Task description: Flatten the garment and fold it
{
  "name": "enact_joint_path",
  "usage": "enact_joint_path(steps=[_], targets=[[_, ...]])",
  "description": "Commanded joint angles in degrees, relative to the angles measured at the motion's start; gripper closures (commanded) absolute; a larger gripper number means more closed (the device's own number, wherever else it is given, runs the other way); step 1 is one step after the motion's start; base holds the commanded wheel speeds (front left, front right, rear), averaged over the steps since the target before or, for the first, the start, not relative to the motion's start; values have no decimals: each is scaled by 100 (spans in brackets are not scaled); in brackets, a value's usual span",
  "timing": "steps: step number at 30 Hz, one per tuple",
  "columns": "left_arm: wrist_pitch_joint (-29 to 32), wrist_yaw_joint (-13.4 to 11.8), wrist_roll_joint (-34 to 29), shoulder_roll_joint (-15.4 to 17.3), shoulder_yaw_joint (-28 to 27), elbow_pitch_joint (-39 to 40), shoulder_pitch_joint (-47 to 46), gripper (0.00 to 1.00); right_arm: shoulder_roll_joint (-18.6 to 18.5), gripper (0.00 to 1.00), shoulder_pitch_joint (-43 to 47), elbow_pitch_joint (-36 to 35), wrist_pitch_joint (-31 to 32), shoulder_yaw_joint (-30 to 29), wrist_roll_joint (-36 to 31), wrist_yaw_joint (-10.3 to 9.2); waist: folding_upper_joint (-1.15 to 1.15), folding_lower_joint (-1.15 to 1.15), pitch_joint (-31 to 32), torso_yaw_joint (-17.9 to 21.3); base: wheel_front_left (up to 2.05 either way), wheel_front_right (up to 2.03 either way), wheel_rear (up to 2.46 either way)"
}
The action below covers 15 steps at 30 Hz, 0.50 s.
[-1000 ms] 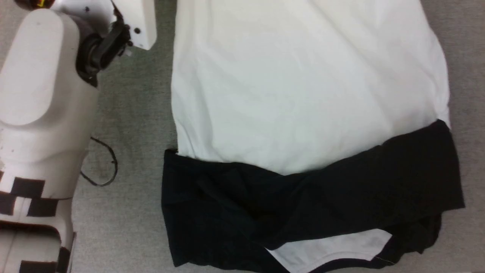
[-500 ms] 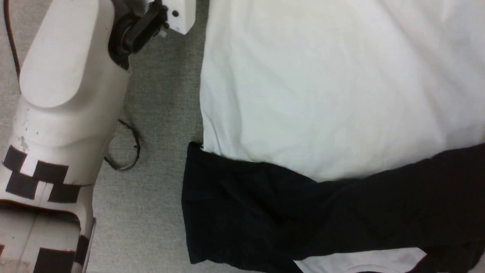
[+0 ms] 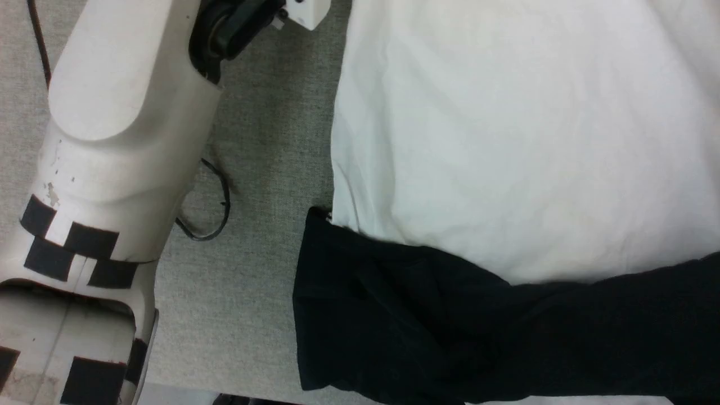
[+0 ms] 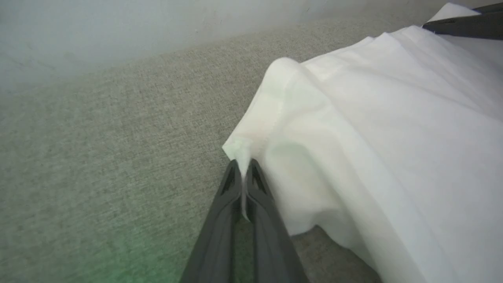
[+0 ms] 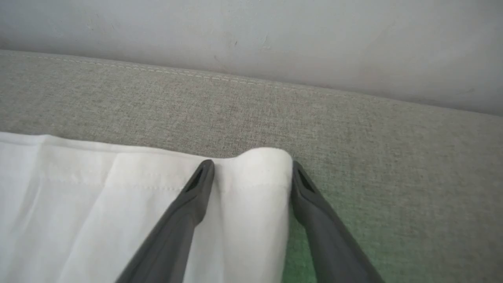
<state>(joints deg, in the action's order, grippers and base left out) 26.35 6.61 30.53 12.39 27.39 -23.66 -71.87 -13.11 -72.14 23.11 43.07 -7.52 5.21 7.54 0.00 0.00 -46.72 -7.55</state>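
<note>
1. The T-shirt (image 3: 506,140) lies spread on the grey woven surface (image 3: 264,169), with its black sleeves (image 3: 450,337) bunched across the near end.
2. The left tool (image 4: 243,167) is pinched shut on a white hem corner, which is drawn up into a small peak.
3. The right tool (image 5: 252,168) stands wide open, its fingers straddling a rolled hem corner without clamping it.
4. The pale left forearm (image 3: 112,140) and a thin black cable (image 3: 216,219) sit beside the shirt.
</note>
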Motion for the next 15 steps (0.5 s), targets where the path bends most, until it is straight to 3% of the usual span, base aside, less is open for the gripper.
enact_joint_path(steps=[1,2,15], targets=[[57,18,13,39,84,-229,157,100,40,61,-13,81,-9,-14,-71,-5,0,0,-25,-30,0,0,0],[43,20,22,45,86,-247,151,100,45,100,-15,73,-44,-7,-87,-5,0,0,-24,-31,0,0,0],[-701,-19,74,264,-157,-439,107,100,-345,100,76,-30,-457,137,278,-5,0,0,612,90,0,0,0]])
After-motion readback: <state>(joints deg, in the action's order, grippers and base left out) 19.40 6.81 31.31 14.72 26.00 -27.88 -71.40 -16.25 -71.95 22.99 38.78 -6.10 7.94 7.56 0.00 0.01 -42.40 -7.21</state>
